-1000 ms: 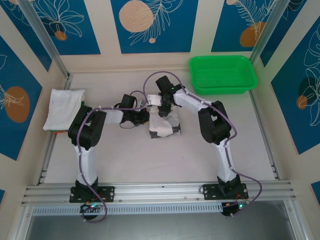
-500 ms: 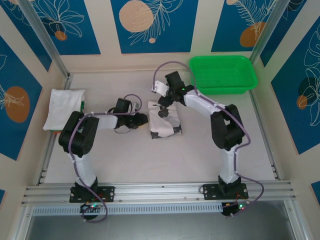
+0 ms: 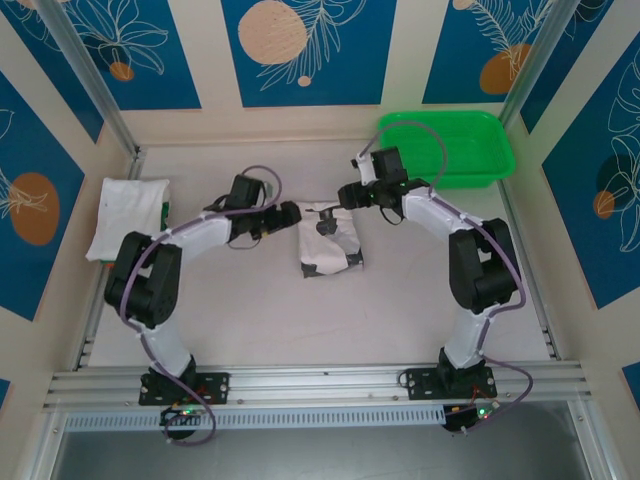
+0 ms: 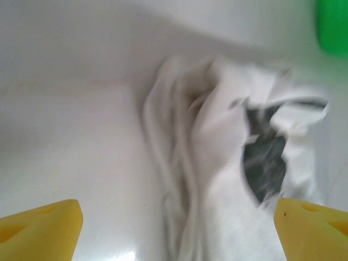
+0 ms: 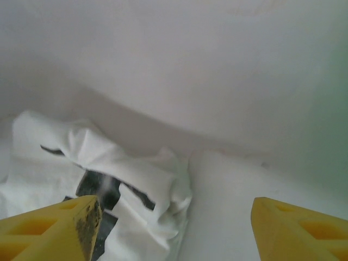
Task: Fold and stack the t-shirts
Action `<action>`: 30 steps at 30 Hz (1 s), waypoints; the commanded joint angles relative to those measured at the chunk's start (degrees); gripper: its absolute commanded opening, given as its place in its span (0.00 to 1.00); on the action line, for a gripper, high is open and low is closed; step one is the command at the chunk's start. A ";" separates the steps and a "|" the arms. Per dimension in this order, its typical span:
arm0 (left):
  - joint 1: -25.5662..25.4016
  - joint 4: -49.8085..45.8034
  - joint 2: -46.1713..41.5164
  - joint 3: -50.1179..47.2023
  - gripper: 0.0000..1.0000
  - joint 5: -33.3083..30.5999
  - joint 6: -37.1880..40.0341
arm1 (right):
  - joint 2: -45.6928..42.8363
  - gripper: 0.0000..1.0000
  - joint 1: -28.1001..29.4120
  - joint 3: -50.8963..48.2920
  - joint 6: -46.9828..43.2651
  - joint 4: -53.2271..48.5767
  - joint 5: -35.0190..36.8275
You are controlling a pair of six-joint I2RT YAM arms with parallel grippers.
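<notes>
Top external view: the left pincer (image 3: 292, 213) stands spread, just beside the left edge of a rumpled t-shirt (image 3: 328, 240) in the middle of the worktop (image 3: 250, 300), with nothing between its fingers. The right pincer (image 3: 345, 193) is also spread and holds nothing, standing at the far right corner of the same shirt. Whether either one touches the cloth cannot be told from above.

From the left wrist, the left pincer (image 4: 176, 234) shows its yellow fingertips (image 4: 41, 228) wide apart at the lower corners. The rumpled t-shirt (image 4: 217, 163) lies on the pale surface ahead of them, white, bunched in long folds, with a dark patch showing where the cloth turns over. A strip of the green basket (image 4: 333, 24) shows at the upper right corner.

From the right wrist, the right pincer (image 5: 174, 231) is likewise wide apart. The rumpled t-shirt (image 5: 136, 168) lies low and to the left, its near corner creased and its dark print partly in sight.

Farther out in the overhead view, the shirt forms a rough rectangular bundle, white with dark patches. A folded t-shirt (image 3: 128, 215), plain white, lies flat at the left edge of the worktop, well apart from both pincers. The green basket (image 3: 470, 150) sits at the far right corner.
</notes>
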 commanded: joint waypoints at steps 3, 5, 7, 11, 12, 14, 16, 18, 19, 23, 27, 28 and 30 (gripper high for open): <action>-1.01 -9.13 10.96 12.30 0.75 -7.11 3.56 | 5.24 0.73 1.42 2.17 4.44 -3.36 1.80; -1.01 -11.73 13.83 15.43 0.67 -8.74 3.80 | 7.82 0.73 1.72 4.56 4.01 -5.26 3.05; -1.01 -14.36 15.97 17.84 0.60 -9.85 4.20 | 10.24 0.73 1.92 7.05 3.81 -7.48 4.30; -0.92 -15.60 18.24 18.79 0.58 -10.99 4.64 | 13.66 0.71 1.81 10.10 5.14 -9.31 7.95; -0.84 -15.76 18.67 18.79 0.58 -11.53 4.60 | 14.33 0.71 1.69 11.06 5.83 -9.92 8.61; -0.60 -15.81 19.26 18.70 0.58 -11.86 4.43 | 15.49 0.71 1.37 12.80 7.67 -11.53 9.63; -0.53 -15.46 19.36 18.52 0.58 -11.71 4.30 | 16.75 0.73 0.78 14.71 10.09 -13.86 10.65; -0.42 -14.81 19.27 18.37 0.61 -11.36 4.22 | 18.11 0.74 -0.25 17.25 13.63 -17.19 10.86; -0.40 -14.44 19.19 18.35 0.62 -11.10 4.29 | 18.40 0.77 -0.70 17.80 14.62 -18.03 10.42; -0.43 -13.21 18.78 18.70 0.64 -10.17 4.61 | 17.79 0.79 -1.47 17.47 17.25 -18.44 7.95; -0.44 -12.00 17.26 18.44 0.73 -8.82 4.32 | 12.78 0.79 -0.98 12.16 17.16 -14.40 4.27; -0.46 -11.74 16.50 18.01 0.77 -8.63 4.26 | 10.81 0.79 -0.88 9.94 17.17 -12.62 3.40; -0.47 -10.21 13.92 16.15 0.84 -8.44 3.95 | 6.86 0.79 -0.85 5.06 18.07 -9.96 0.72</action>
